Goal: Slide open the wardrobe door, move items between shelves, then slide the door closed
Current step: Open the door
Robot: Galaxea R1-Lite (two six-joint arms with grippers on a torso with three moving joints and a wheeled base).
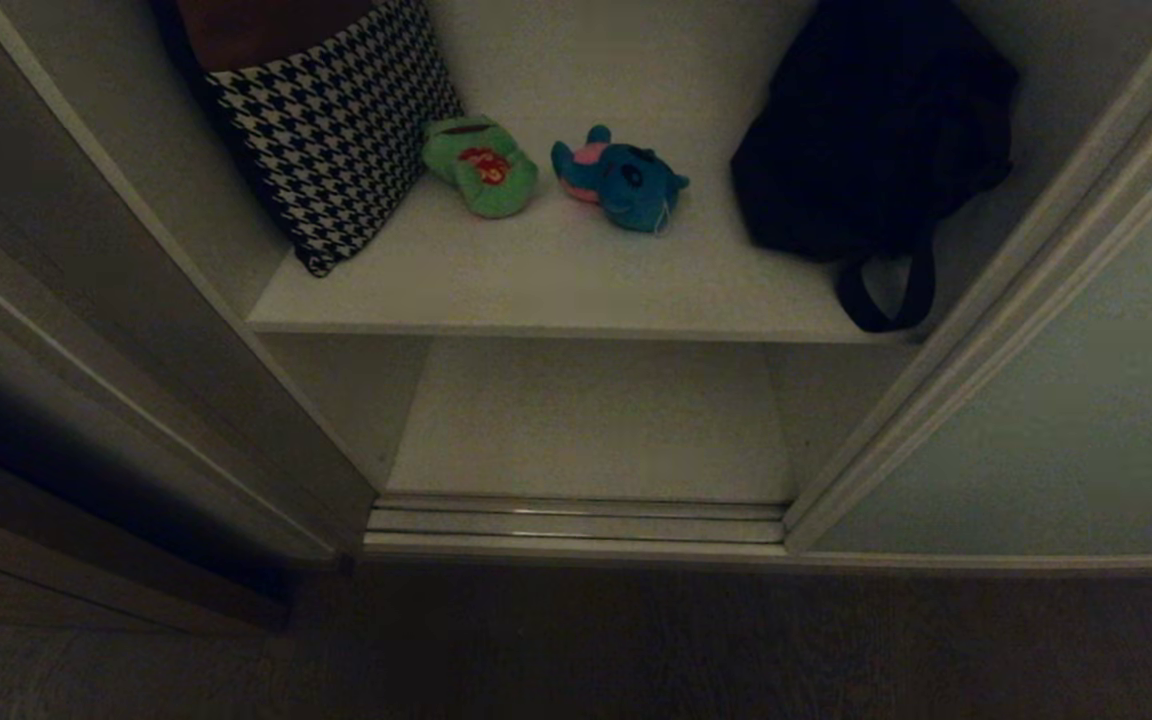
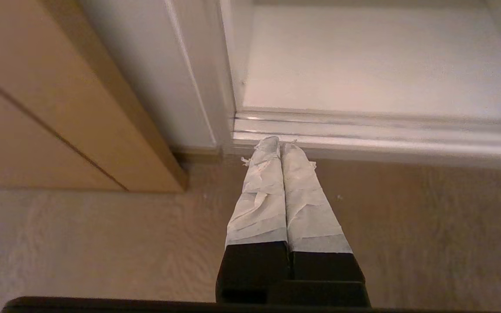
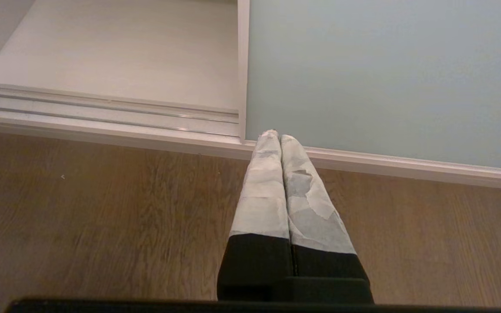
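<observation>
My left gripper (image 2: 280, 143) hangs low over the wooden floor (image 2: 102, 243), its two taped fingers (image 2: 261, 204) pressed flat together with nothing between them, the tips pointing at the metal track (image 2: 363, 130) at the foot of the wardrobe, near the track's left end where the white side wall (image 2: 155, 74) comes down beside the brown wooden panelling (image 2: 37, 108). My right gripper (image 3: 276, 135) is likewise closed and empty, its tips aimed at the bottom corner of the sliding wardrobe door (image 3: 385, 74), where the pale grey-green panel meets its off-white frame edge (image 3: 242, 65). Neither arm shows in the head view. From there the door (image 1: 1086, 420) stands slid to the right, leaving the wardrobe open. On the upper shelf (image 1: 556, 290) the green plush toy (image 1: 481, 165) lies toward the back, left of the middle, just beside the houndstooth cushion (image 1: 336, 130) that leans in the shelf's back left corner. The blue plush toy (image 1: 621, 180) lies near the green one, on its right, about midway along the shelf and apart from it. The black bag (image 1: 866, 130) fills the shelf's right end, its strap (image 1: 886, 300) hanging over the front edge. The lower shelf (image 1: 586, 420) shows as a plain white board behind the track.
</observation>
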